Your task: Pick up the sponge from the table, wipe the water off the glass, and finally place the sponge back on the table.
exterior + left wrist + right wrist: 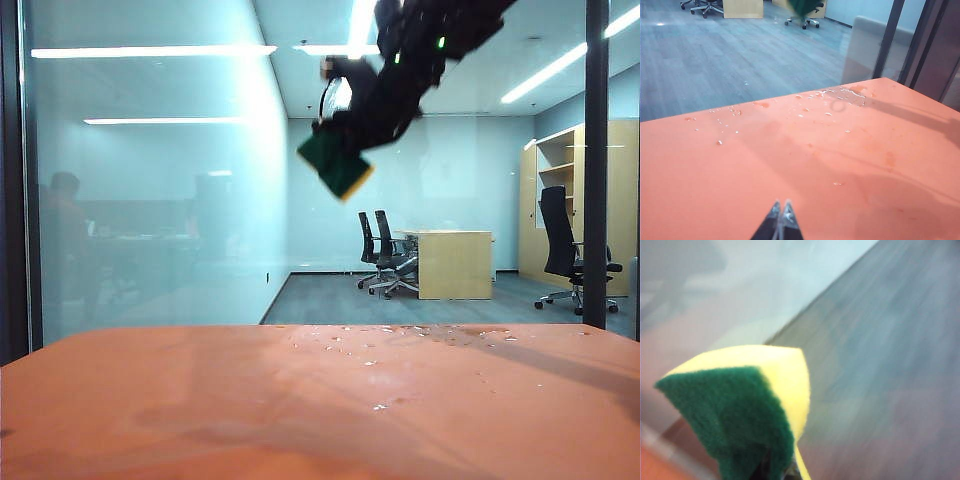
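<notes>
Hanging high in front of the glass (150, 200), near the top middle of the exterior view: the sponge (337, 165), tilted, green scouring face toward the camera, a thin yellow edge along its lower right side. Pinched from above and to the right by the right jaws (350, 135), closed tight on it, at the end of a dark arm reaching down from the upper right corner. Well clear of the counter (200, 420) below, not touching it. In the right wrist view, filling the lower left: the same sponge (747, 405), squeezed and folded between the right jaws (777, 470), with the green layer bent over the yellow foam; fingers themselves mostly hidden behind it, background blurred.

Scattered along the far edge of the orange counter, just before the glass: small drops and streaks of water (375, 350), more toward the right half. Seen also in the left wrist view as glinting beads and a small puddle (845, 94) near the counter (700, 180) edge.

Low over the near part of the counter, well apart from the sponge: the left jaws (780, 212), tips pressed together, holding nothing.

Beyond the pane: an office room with a wooden desk (455, 263) and black chairs (385, 255).
</notes>
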